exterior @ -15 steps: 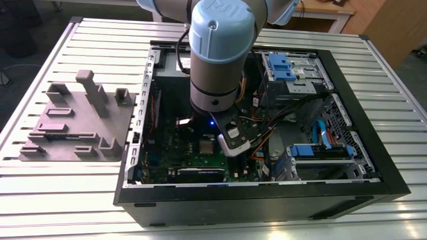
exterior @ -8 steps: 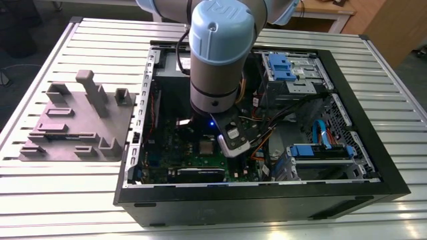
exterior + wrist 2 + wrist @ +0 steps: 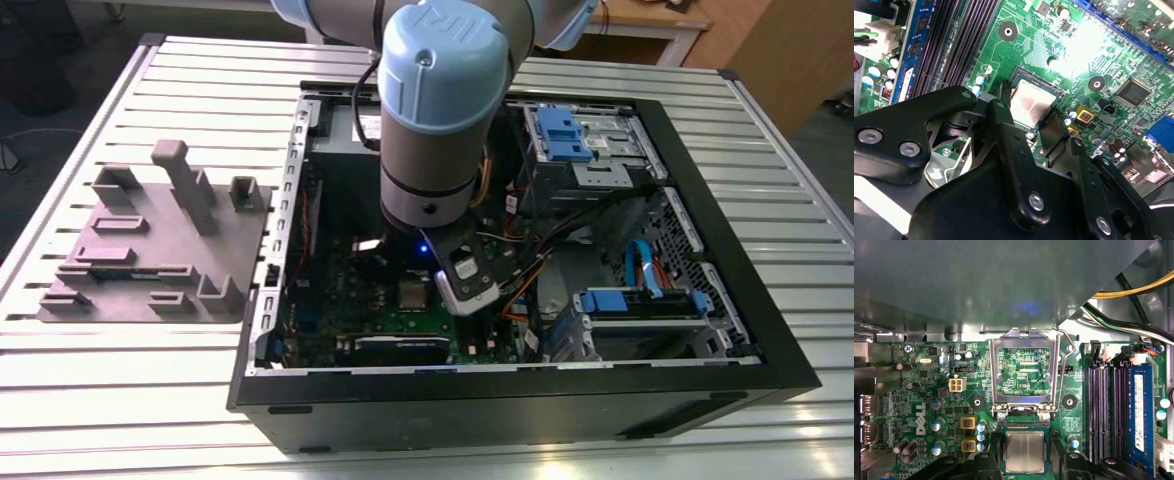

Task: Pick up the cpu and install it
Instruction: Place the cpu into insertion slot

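The cpu (image 3: 1024, 451), a small square chip with a shiny grey metal top, lies flat in its socket on the green motherboard (image 3: 929, 390). It also shows in the second wrist view (image 3: 1031, 102). My gripper (image 3: 1024, 442) straddles it, with one black finger (image 3: 995, 442) on each side, closed on the chip's edges. The metal socket frame (image 3: 1024, 337) is swung up behind the chip, its lever (image 3: 1064, 370) raised. In the exterior view the gripper (image 3: 430, 288) reaches down into the open computer case (image 3: 534, 390).
A grey plastic fixture block (image 3: 154, 250) sits on the slatted table at the exterior view's left. Memory slots (image 3: 1104, 410) and a blue module (image 3: 1139, 415) flank the socket. Cables (image 3: 561, 230) and blue drive bays (image 3: 641, 300) crowd the case's other half.
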Controlling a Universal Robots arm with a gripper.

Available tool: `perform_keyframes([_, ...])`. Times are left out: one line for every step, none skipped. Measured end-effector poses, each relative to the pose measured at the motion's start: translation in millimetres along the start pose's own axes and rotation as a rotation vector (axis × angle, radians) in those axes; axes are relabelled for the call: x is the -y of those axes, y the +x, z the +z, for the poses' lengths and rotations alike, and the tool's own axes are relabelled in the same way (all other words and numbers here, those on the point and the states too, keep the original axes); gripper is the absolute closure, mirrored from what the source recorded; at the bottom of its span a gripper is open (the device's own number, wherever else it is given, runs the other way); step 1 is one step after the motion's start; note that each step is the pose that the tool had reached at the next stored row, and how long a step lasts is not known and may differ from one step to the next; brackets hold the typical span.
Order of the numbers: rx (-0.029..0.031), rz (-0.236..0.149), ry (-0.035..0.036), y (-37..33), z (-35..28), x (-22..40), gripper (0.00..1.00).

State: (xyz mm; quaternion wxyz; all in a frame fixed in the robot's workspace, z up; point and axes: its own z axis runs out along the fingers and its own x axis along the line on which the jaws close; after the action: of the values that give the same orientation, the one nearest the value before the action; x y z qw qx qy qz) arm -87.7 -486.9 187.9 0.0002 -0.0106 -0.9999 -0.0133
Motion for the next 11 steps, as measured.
perform_keyframes([0.0, 0.0, 0.0003, 0.0, 0.0, 0.1, 0.53])
perform_keyframes([0.0001, 0.0, 0.0007, 0.0, 0.0, 0.2, 0.53])
perform_keyframes([0.0002, -0.001, 0.0011, 0.0, 0.1, 0.3, 0.53])
perform_keyframes([0.0002, -0.001, 0.0015, 0.0, 0.1, 0.4, 0.53])
perform_keyframes([0.0002, -0.002, 0.0019, 0.0, 0.1, 0.7, 0.53])
perform_keyframes([0.0002, -0.002, 0.0025, 0.0, 0.1, 1.0, 0.53])
perform_keyframes([0.0003, -0.003, 0.003, -0.1, 0.1, 1.3, 0.53])
perform_keyframes([0.0002, -0.003, 0.0034, -0.1, 0.1, 1.5, 0.53])
perform_keyframes([0.0003, -0.003, 0.0034, -0.1, 0.1, 1.5, 0.53])
perform_keyframes([0.0002, -0.003, 0.0035, -0.1, 0.1, 1.5, 0.53])
perform_keyframes([0.0002, -0.003, 0.0036, -0.1, 0.1, 1.6, 0.53])
